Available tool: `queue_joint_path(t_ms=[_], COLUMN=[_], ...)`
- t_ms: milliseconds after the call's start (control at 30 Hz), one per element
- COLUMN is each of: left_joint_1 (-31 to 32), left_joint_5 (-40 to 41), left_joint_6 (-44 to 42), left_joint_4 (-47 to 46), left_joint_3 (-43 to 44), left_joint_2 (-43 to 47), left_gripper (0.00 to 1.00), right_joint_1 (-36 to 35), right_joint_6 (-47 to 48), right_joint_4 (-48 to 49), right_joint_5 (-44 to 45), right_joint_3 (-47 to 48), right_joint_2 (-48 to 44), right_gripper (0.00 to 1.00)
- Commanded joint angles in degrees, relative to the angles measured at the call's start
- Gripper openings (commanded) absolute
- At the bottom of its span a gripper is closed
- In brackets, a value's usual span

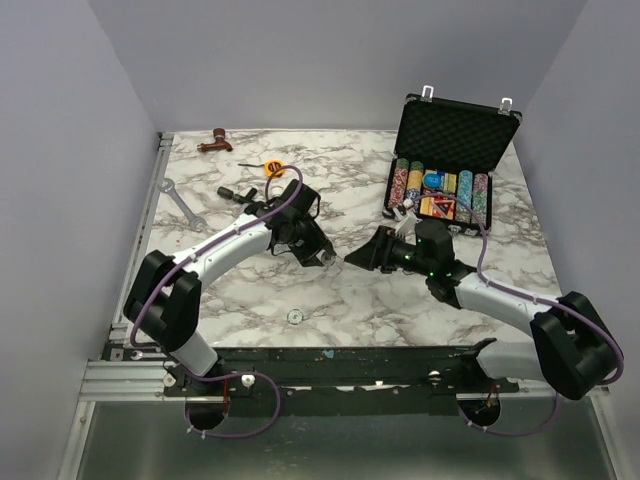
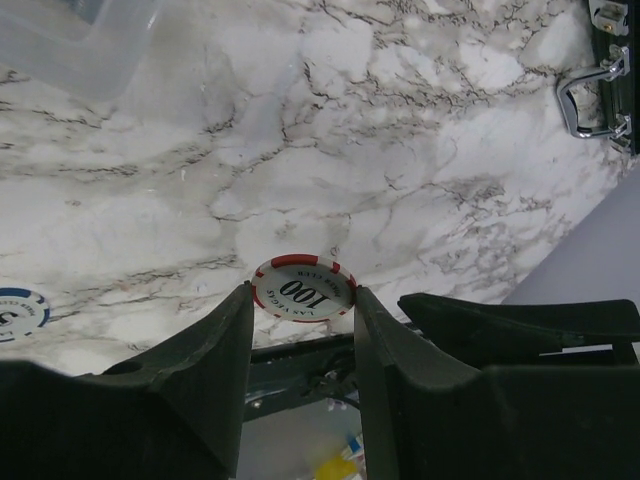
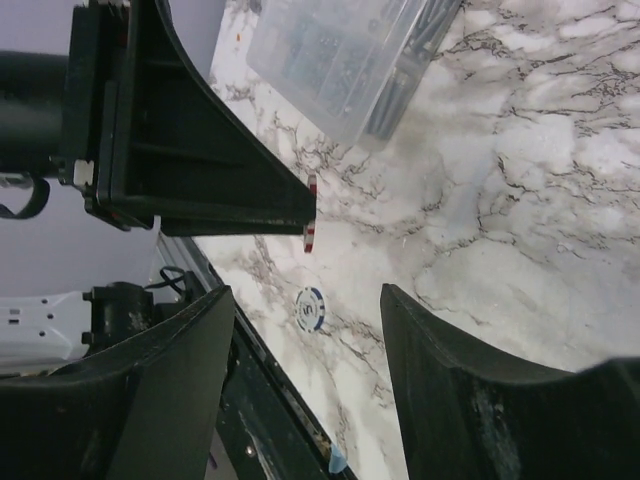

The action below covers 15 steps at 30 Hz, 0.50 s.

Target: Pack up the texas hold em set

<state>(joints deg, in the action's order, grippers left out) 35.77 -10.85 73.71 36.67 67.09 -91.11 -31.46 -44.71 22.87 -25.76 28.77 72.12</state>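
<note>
The black case (image 1: 455, 128) stands open at the back right, with rows of coloured chips (image 1: 440, 190) in its foam. My left gripper (image 1: 325, 259) is shut on a red and white "100" chip (image 2: 303, 288), held at the edges above the marble table (image 2: 330, 150). The chip shows edge-on in the right wrist view (image 3: 311, 228). My right gripper (image 1: 352, 258) is open and empty, facing the left gripper (image 3: 200, 150) and close to it. A blue and white chip (image 1: 295, 317) lies flat on the table near the front edge, also in the right wrist view (image 3: 312, 308).
A clear plastic compartment box (image 3: 350, 50) lies on the table beyond the left gripper. A wrench (image 1: 183, 205), a red tool (image 1: 215, 143), a small yellow tape measure (image 1: 274, 168) and a black part (image 1: 232, 192) lie at the back left. The case's silver handle (image 2: 590, 95) shows at the right.
</note>
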Motion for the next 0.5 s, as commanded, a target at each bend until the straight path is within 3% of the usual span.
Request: queue_joint_path(t_ms=[0, 467], left_joint_1=[0.5, 1.2], left_joint_5=[-6.2, -9.0], left_joint_6=[1.6, 2.2], left_joint_4=[-2.2, -3.4], left_joint_3=[1.7, 3.3], left_joint_2=[-1.6, -3.3], left_gripper=[0.17, 0.17], right_joint_1=[-0.7, -2.1], right_joint_6=[-3.2, -3.4], right_joint_4=[7.6, 9.1], right_joint_5=[2.0, 1.8], right_joint_3=[-0.6, 0.9], right_joint_2=[3.0, 8.6], right_gripper=[0.62, 0.49])
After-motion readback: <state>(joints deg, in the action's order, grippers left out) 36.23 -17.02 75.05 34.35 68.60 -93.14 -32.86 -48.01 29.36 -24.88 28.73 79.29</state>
